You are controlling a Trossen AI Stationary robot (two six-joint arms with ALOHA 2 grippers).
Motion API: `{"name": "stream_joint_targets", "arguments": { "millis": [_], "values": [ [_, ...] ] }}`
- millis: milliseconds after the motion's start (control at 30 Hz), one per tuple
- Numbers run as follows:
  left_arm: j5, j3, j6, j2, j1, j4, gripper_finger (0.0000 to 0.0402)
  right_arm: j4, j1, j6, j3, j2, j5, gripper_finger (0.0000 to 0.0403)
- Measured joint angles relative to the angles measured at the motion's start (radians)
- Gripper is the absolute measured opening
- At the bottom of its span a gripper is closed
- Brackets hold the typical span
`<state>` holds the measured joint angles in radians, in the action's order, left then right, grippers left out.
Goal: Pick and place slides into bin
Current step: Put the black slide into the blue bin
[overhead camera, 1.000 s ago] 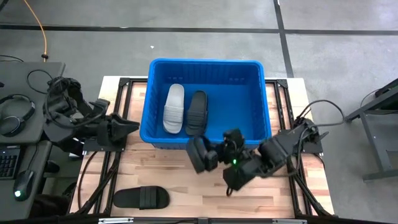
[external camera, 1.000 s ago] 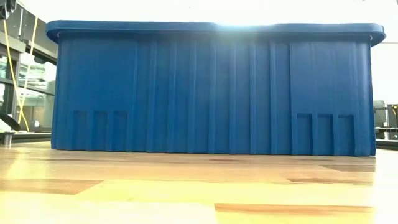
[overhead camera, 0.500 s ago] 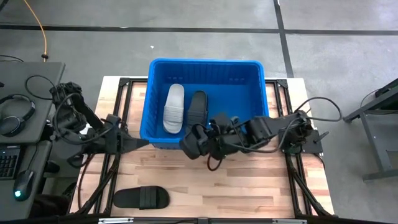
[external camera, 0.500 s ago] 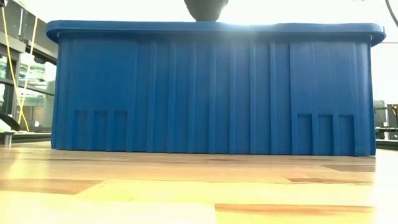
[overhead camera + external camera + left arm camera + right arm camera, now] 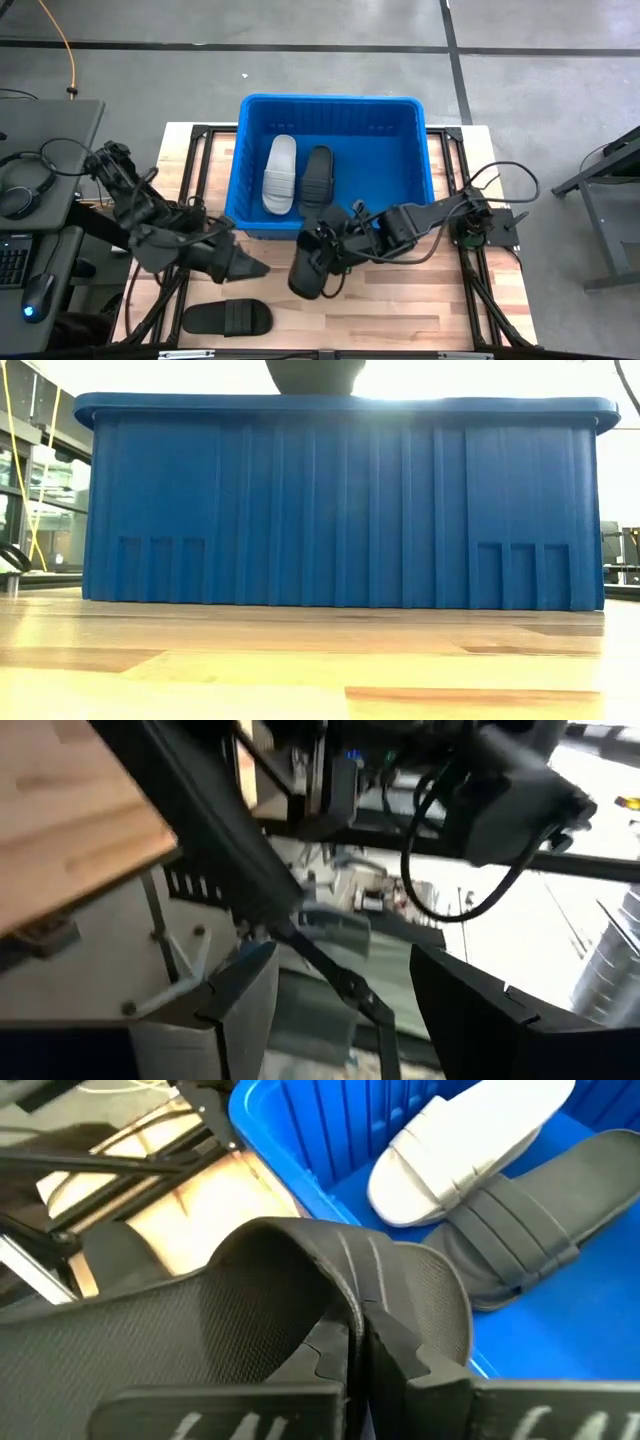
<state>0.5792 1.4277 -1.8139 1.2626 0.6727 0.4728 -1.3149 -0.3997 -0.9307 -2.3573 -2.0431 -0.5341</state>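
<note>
A black slide [image 5: 308, 272] is held pinched by its strap in the right gripper [image 5: 335, 250], just outside the blue bin [image 5: 420, 150]; it should be carried clear over the rim before release.

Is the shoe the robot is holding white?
No, the slide clamped in the right end effector is black; the white slide already lies in the bin.
</note>
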Motion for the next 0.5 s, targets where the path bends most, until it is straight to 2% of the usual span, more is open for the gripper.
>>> {"name": "stream_joint_targets", "arguments": {
  "millis": [200, 400, 500],
  "values": [
    [-0.168, 0.001, 0.052, 0.050, -0.069, -0.140, 0.0216, -0.008, -0.026, 0.008, 0.000, 0.000, -0.015, 0.0000],
    [-0.313, -0.001, -0.022, 0.091, -0.063, -0.128, 0.0216, -0.005, -0.061, -0.011, 0.002, 0.000, -0.018, 0.0000],
    [-0.326, 0.000, -0.055, 0.093, -0.063, -0.106, 0.0216, -0.004, -0.070, -0.011, 0.002, 0.000, -0.030, 0.0000]
  ]
}}
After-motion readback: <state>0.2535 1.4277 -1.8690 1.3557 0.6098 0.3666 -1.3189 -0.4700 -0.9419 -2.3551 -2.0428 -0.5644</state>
